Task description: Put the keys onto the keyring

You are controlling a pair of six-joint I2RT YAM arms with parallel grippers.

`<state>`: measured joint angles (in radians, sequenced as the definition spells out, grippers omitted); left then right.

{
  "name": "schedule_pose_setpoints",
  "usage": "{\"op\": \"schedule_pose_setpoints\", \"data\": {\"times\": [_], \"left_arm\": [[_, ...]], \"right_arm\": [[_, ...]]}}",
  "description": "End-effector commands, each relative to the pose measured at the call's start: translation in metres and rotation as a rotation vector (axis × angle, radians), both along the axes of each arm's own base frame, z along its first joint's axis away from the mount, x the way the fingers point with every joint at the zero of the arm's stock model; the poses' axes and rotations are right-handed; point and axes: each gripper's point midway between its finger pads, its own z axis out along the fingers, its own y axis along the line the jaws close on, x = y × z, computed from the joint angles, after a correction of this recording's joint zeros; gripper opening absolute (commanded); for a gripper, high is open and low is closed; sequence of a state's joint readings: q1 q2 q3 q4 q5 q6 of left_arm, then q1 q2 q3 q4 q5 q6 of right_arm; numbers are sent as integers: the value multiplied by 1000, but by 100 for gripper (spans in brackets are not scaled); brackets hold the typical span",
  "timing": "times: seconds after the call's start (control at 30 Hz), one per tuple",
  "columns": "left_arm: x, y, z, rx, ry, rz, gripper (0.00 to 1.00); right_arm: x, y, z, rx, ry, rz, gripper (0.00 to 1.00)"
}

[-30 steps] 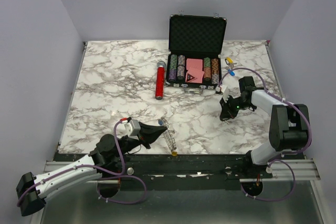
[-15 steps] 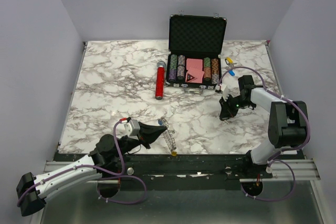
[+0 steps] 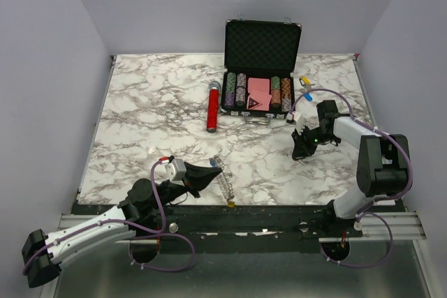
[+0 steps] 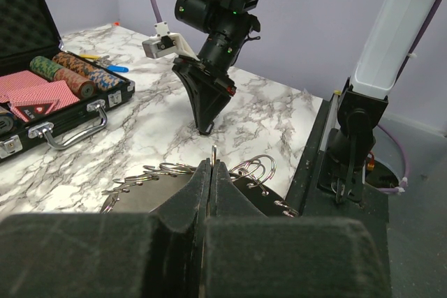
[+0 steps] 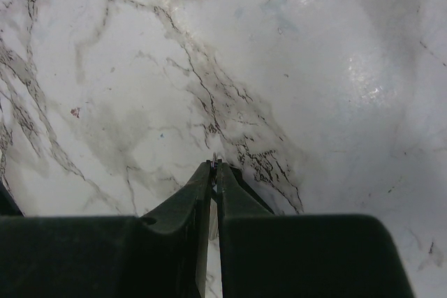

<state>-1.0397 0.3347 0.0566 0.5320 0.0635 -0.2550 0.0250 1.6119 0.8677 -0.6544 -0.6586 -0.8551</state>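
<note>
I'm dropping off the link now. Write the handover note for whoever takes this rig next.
Left gripper: jaws shut on a thin metal part of the keyring, which is held up above the front edge of the table.
Right gripper: jaws shut, tip down at the table on the right side. I cannot tell if it pinches a key.
A blue piece and a yellow piece lie right of the chip case, too small to identify.
Done: keyring gripped.
Left: no key is seen going on. Check the right grasp, then thread.
</note>
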Motion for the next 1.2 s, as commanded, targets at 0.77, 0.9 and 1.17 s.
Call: {"op": "schedule_pose_setpoints", "data": {"times": [0.77, 0.9, 1.17], "left_arm": [[2, 3, -16, 3, 19, 17, 0], [2, 3, -16, 2, 20, 17, 0], [2, 4, -16, 0, 21, 18, 0]], "right_arm": [[-1, -1, 7, -12, -1, 4, 7], [-2, 1, 9, 0, 5, 11, 2], [-3, 5, 16, 28, -14, 28, 1]]}}
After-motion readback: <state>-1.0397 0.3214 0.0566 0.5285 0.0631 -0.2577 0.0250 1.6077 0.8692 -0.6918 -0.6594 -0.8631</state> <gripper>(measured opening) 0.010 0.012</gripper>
